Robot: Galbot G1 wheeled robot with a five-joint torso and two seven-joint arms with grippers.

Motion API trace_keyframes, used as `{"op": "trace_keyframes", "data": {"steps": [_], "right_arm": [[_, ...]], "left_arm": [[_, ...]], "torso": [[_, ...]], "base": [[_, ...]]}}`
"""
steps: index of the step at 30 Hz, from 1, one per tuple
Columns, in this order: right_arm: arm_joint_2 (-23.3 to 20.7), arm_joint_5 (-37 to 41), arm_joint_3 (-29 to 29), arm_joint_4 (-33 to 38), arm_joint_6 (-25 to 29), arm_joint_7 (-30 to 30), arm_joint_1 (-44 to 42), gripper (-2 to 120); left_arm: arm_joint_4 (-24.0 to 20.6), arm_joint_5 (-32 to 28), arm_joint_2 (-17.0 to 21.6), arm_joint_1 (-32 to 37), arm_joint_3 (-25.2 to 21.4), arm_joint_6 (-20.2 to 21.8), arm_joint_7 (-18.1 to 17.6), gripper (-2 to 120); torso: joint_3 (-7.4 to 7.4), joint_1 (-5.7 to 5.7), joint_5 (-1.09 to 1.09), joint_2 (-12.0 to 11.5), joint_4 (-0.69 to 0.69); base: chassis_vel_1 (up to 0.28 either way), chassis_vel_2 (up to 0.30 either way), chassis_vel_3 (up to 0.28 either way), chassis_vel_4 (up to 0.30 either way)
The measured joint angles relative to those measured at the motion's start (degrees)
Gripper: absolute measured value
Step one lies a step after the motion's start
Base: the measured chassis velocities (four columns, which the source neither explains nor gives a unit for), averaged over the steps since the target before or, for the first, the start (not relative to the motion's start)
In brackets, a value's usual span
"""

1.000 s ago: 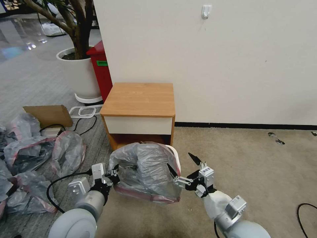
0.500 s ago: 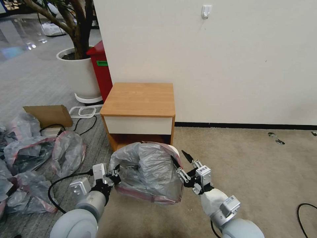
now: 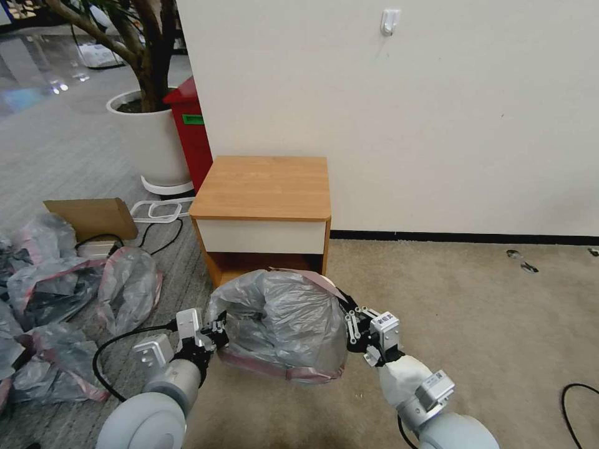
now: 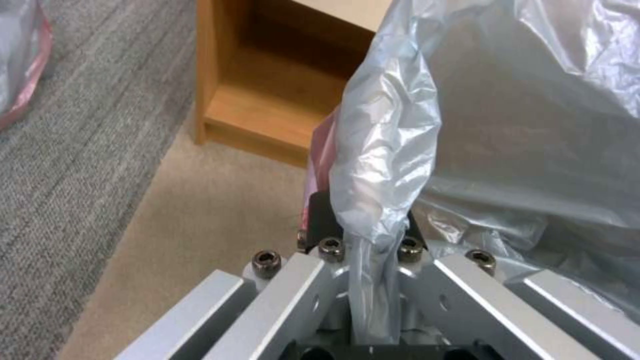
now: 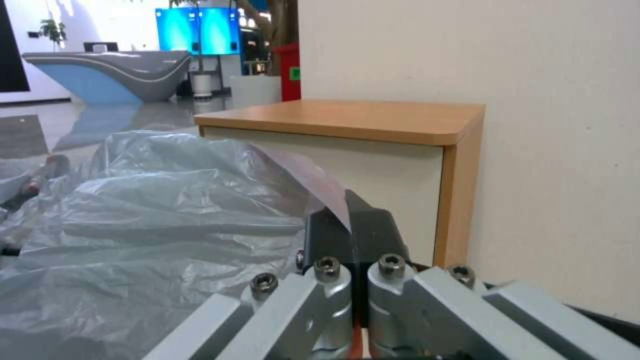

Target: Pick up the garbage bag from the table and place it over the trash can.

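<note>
In front of the nightstand table (image 3: 261,187), in the air, my two claws hold the garbage bag (image 3: 281,321) stretched between them. Left claw (image 3: 215,330) pinches a gathered fold at the bag's left edge; wrist view shows plastic pulled into the closed pads (image 4: 363,235). Right claw (image 3: 349,315) is pressed together on the pink-red rim band at the right edge (image 5: 350,227). Bag's long axis runs left to right, claw to claw, pink band along the near lower edge. Bag hides the trash can; I cannot confirm the bin's rim. My judgement: the next move turns on both claws holding the rim spread evenly, neither arm nearer
</note>
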Motion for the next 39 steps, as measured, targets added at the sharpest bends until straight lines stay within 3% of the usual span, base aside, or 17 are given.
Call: {"op": "trace_keyframes", "data": {"steps": [7, 21, 22, 29, 39], "right_arm": [[-0.3, 0.9, 1.4, -1.3, -0.3, 1.0, 2.2, 0], [-1.0, 1.7, 2.2, -5.6, 0.5, 1.7, 3.4, 0], [-0.2, 0.5, 1.5, -6.7, 1.5, 1.9, 3.4, 0], [1.5, -3.5, 1.0, -10.2, 4.1, 2.4, 4.3, 0], [4.0, -19.1, 1.7, -16.4, 7.4, 8.3, 7.4, 0]], "left_arm": [[-0.7, 1.0, 0.3, 1.1, 0.4, -0.1, 3.3, 0], [-2.3, -5.7, -0.3, 1.1, -0.3, -1.3, 3.7, 0], [-2.6, -9.6, -0.8, 0.9, -0.4, -2.0, 3.0, 0], [-3.8, -15.8, -1.8, 0.7, -0.3, -1.6, 1.3, 1], [-4.1, -18.1, -2.8, 0.8, 0.2, 1.1, -0.2, 1]], "torso": [[0.0, 0.0, 0.0, 0.0, 0.0], [0.0, 0.0, 0.0, 0.0, 0.0], [0.0, 0.0, 0.0, 0.0, 0.0], [0.0, 0.0, 0.0, 0.0, 0.0], [0.0, 0.0, 0.0, 0.0, 0.0]], "base": [[0.0, 0.0, 0.0, 0.0], [0.0, 0.0, 0.0, 0.0], [0.0, 0.0, 0.0, 0.0], [0.0, 0.0, 0.0, 0.0], [0.0, 0.0, 0.0, 0.0]]}}
